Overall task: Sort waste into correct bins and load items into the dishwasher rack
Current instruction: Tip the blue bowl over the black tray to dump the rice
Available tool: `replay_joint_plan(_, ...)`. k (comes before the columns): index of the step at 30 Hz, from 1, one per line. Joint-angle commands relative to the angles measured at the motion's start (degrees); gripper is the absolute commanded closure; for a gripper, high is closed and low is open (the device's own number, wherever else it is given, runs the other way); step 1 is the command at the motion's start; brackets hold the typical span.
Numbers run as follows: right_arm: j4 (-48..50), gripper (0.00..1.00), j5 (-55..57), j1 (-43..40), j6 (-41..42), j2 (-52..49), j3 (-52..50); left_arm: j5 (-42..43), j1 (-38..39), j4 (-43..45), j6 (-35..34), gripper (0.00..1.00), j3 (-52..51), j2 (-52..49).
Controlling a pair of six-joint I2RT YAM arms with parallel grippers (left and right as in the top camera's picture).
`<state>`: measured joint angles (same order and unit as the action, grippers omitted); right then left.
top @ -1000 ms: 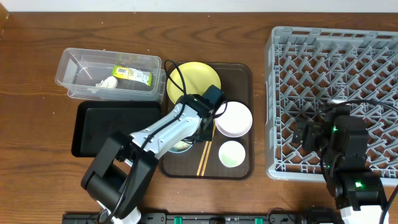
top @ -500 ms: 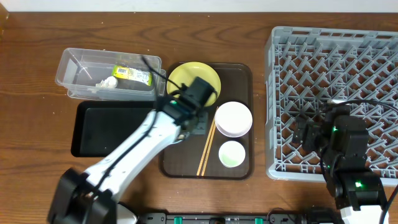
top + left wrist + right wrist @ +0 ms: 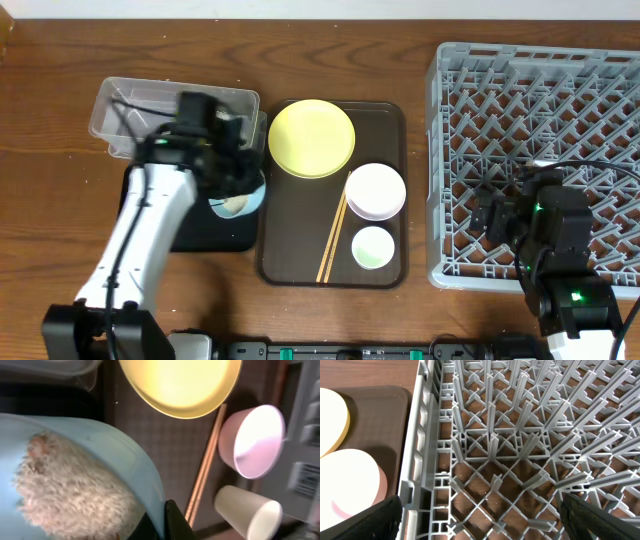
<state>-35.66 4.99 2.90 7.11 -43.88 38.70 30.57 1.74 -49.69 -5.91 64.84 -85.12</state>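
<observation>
My left gripper is shut on the rim of the pale blue bowl, which holds white rice scraps. It holds the bowl over the right end of the black tray, next to the clear tub. In the left wrist view the fingers pinch the bowl's edge. The yellow plate, white bowl, green cup and chopsticks lie on the brown tray. My right gripper is open over the grey rack. My arm hides the wrapper.
The dark brown serving tray lies between the bins and the rack. The right wrist view shows the rack's left wall with the white bowl and plate edge beyond it. Bare wooden table surrounds everything.
My left arm has lifted the blue bowl off the brown tray and carried it left to over the black tray. The yellow plate is now uncovered. The right arm has not moved.
</observation>
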Motion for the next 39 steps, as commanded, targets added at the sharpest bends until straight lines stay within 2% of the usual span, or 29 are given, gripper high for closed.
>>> replay_joint_plan(1, -0.2, 0.01, 0.7, 0.4, -0.3, 0.0, 1.3, 15.1, -6.6, -0.4, 9.1, 0.94, -3.1, -0.6)
replay_joint_plan(9, -0.2, 0.01, 0.7, 0.4, -0.3, 0.0, 1.2, 33.6, -20.5, -0.4, 20.5, 0.94, -10.3, -1.7)
replay_joint_plan(13, -0.2, 0.01, 0.7, 0.4, -0.3, 0.0, 1.3, 44.2, -24.8, -0.4, 28.2, 0.94, -13.4, -2.7)
replay_joint_plan(16, -0.2, 0.01, 0.7, 0.4, -0.3, 0.0, 1.3, 48.3, -27.0, -0.3, 31.3, 0.94, -15.2, -3.5)
replay_joint_plan(21, -0.2, 0.01, 0.7, 0.4, -0.3, 0.0, 1.2, 52.8, -29.6, -0.3, 31.4, 0.94, -16.0, -4.3)
replay_joint_plan(24, -0.2, 0.01, 0.7, 0.4, -0.3, 0.0, 1.3, 59.1, -31.1, -0.5, 30.8, 0.94, -16.0, -4.4)
replay_joint_plan(28, -0.2, 0.01, 0.7, 0.4, -0.3, 0.0, 1.3, 59.5, -32.6, -0.4, 25.6, 0.94, -16.1, -4.4)
replay_joint_plan(35, -0.2, 0.01, 0.7, 0.4, -0.3, 0.0, 1.2, 59.5, -34.7, -0.4, 24.2, 0.94, -16.1, -4.4)
replay_joint_plan(39, -0.2, 0.01, 0.7, 0.4, -0.3, 0.0, 1.3, 59.6, -36.4, -0.4, 18.6, 0.94, -16.1, -4.4)
